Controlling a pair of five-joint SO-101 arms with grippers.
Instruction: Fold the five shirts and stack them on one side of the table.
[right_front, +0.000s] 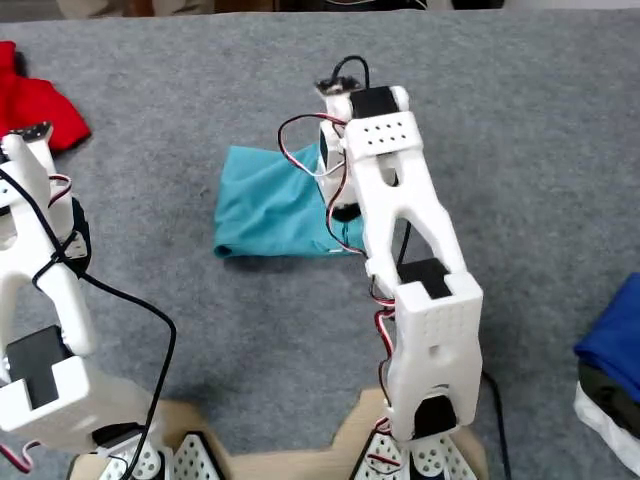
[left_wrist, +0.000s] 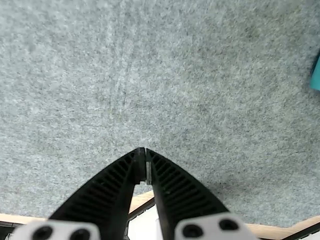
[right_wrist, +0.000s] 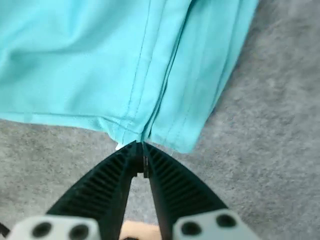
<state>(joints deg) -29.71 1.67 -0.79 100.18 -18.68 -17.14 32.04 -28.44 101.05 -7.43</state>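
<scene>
Closed tight, the right gripper (right_wrist: 141, 146) hovers just above the hem of the teal shirt (right_wrist: 100, 60) in the middle of the table (right_front: 520, 150), the left gripper (left_wrist: 145, 150) is closed on nothing near the left edge, and folding looks half done, so next it likely must pinch that hem and fold.
</scene>
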